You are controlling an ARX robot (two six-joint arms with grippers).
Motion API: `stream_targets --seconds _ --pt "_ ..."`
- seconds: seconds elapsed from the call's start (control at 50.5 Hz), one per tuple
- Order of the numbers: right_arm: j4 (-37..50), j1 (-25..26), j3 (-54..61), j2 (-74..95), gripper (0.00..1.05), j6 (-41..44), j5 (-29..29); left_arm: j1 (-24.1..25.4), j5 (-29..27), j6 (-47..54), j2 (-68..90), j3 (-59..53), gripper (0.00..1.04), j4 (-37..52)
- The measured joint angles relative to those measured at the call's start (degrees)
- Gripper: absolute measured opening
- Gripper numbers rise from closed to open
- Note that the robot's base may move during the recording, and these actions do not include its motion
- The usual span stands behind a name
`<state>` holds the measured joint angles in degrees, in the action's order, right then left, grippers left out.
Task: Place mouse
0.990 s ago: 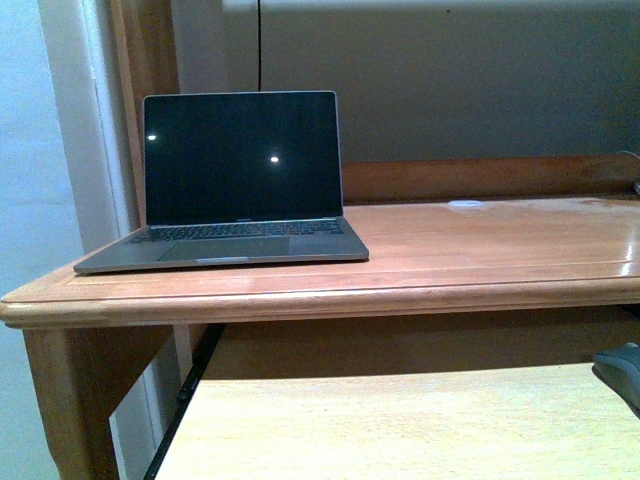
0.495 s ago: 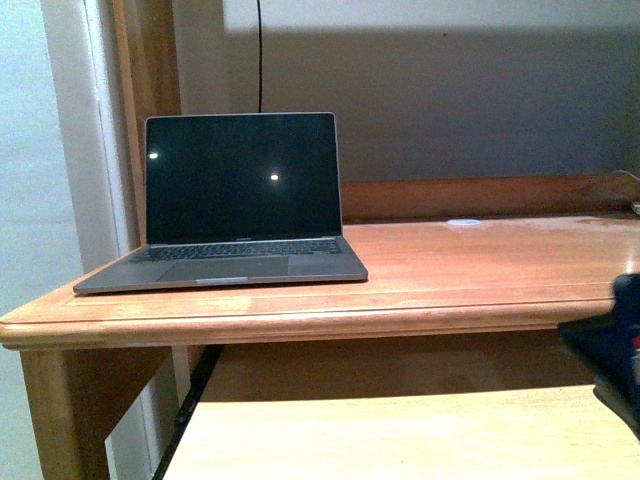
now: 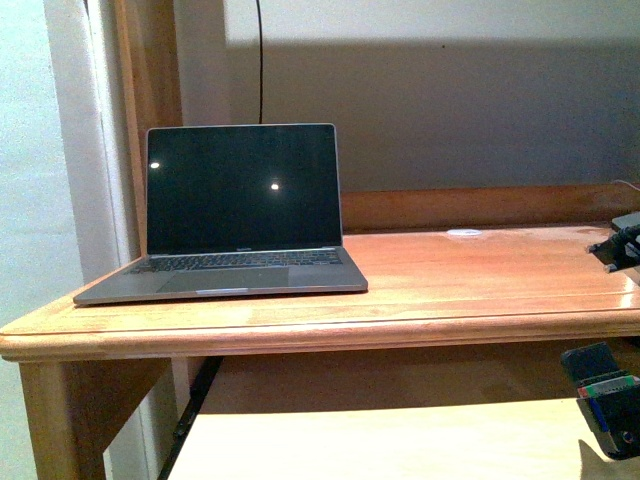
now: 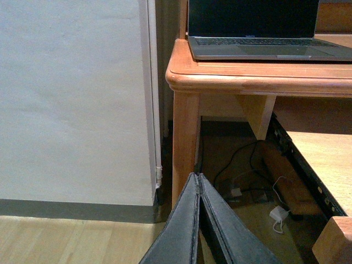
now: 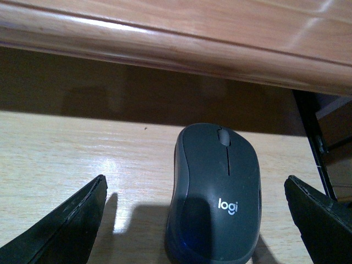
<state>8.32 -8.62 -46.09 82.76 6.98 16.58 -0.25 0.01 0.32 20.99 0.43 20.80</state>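
The mouse (image 5: 217,192) is dark grey with a "logi" mark and lies on the light wooden pull-out shelf (image 5: 71,148) under the desk edge (image 5: 165,44). My right gripper (image 5: 195,180) is open, one finger on each side of the mouse and apart from it. In the front view only part of my right arm (image 3: 605,400) shows at the bottom right, and the mouse is hidden there. My left gripper (image 4: 196,179) is shut and empty, low beside the desk leg (image 4: 186,143).
An open laptop (image 3: 240,210) with a dark screen stands on the left of the wooden desk (image 3: 470,270). Part of my right arm shows at the desk's right edge. Cables and a white adapter (image 4: 279,213) lie on the floor under the desk. A wall (image 4: 71,99) is left of the desk.
My right arm has come into the front view at the bottom right and now covers the spot where the mouse showed a second ago. The view has shifted slightly.
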Motion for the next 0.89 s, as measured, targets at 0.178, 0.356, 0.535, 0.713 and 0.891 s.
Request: stream_targets --seconds 0.178,0.356,0.535,0.713,0.891 --pt "-1.1 1.3 -1.9 4.0 0.97 0.0 1.9 0.0 0.0 0.0 -4.3 0.0 0.03 -4.0" --pt "-1.3 3.9 -3.5 8.0 0.97 -0.8 3.5 0.0 0.0 0.0 -7.8 0.0 0.03 -7.6" --pt "-1.3 4.8 -4.8 9.7 0.94 -3.0 1.9 0.0 0.0 0.0 -10.8 0.0 0.03 -10.5" --pt "-1.0 4.9 -4.7 9.8 0.65 -4.8 -1.3 0.0 0.0 0.0 -20.2 0.0 0.03 -20.4" --pt "-2.7 4.9 -2.2 4.9 0.55 -5.5 -5.2 0.0 0.0 0.0 -20.6 0.0 0.03 -20.6"
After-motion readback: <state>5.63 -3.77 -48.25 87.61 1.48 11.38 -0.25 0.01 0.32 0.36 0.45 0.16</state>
